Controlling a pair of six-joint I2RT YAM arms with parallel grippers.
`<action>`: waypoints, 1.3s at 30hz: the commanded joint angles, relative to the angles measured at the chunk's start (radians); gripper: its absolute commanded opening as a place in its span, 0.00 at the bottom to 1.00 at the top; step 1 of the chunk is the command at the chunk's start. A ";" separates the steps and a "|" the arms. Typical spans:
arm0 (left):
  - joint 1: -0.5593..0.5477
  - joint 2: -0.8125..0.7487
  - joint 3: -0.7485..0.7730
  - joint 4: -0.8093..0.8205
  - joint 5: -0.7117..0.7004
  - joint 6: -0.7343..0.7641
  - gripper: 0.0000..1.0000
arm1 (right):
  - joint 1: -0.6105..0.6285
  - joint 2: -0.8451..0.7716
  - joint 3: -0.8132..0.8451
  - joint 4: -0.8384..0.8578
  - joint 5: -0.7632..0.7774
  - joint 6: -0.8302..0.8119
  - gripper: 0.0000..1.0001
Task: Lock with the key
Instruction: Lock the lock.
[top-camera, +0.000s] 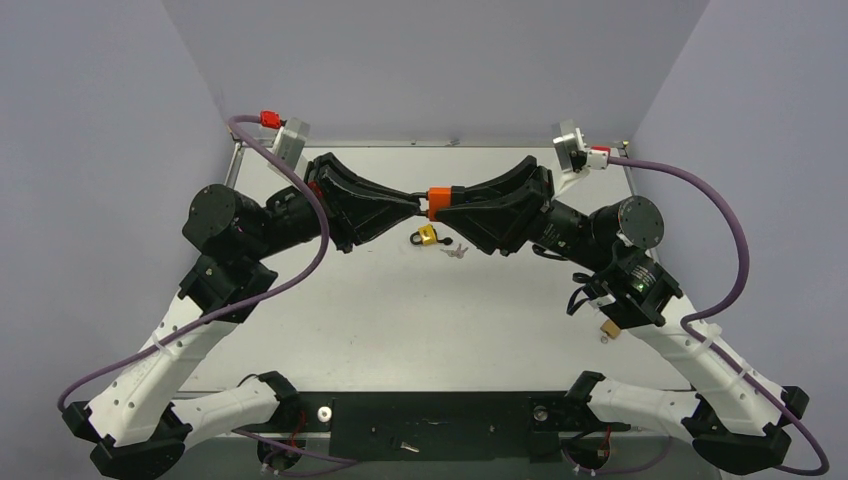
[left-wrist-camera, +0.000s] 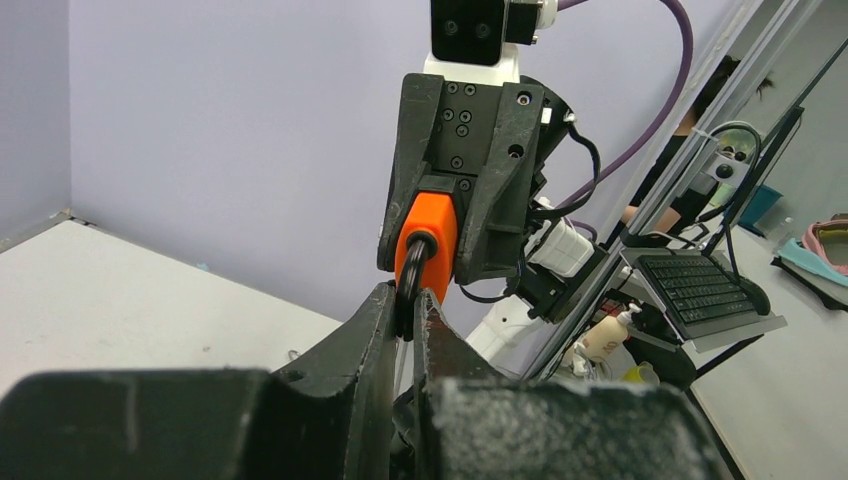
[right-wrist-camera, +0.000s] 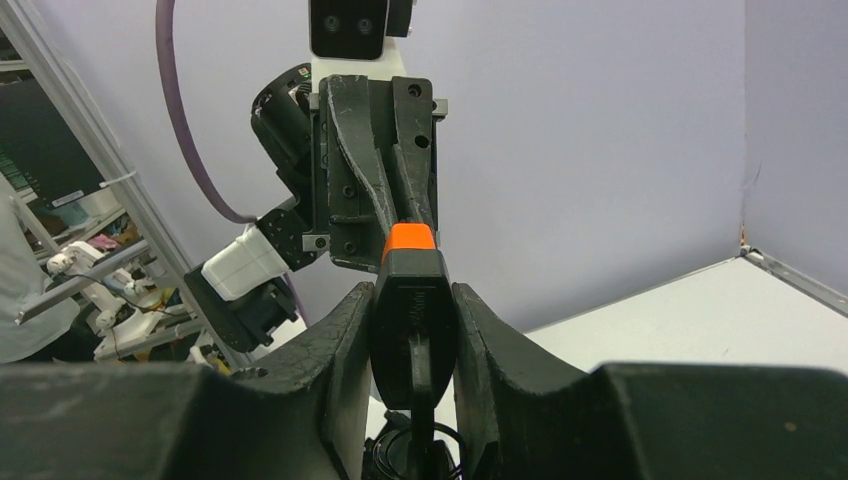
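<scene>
An orange padlock (top-camera: 440, 193) with a black shackle hangs in mid-air between both grippers. My left gripper (top-camera: 419, 204) is shut on the shackle (left-wrist-camera: 415, 262); in the left wrist view (left-wrist-camera: 408, 297) the jaws pinch it. My right gripper (top-camera: 447, 205) is shut on the padlock's body (right-wrist-camera: 410, 320), which fills the gap between its jaws in the right wrist view (right-wrist-camera: 412, 300). The small silver key (top-camera: 457, 251) lies on the table below the grippers, held by neither. A dark stem and ring hang under the padlock's body.
A yellow padlock (top-camera: 428, 236) with a black shackle lies on the table beside the key. A brass padlock (top-camera: 607, 328) lies at the right, close under my right arm. The white table (top-camera: 400, 310) is walled on three sides.
</scene>
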 joint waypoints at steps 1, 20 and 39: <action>-0.089 0.096 0.025 0.005 0.099 0.000 0.00 | 0.059 0.140 -0.024 -0.072 -0.045 -0.016 0.00; 0.202 -0.073 -0.096 -0.179 -0.155 -0.095 0.00 | -0.173 -0.042 -0.184 0.025 -0.168 0.066 0.75; 0.227 -0.030 -0.049 -0.131 0.147 -0.120 0.00 | -0.404 0.007 -0.407 0.778 -0.429 0.527 0.59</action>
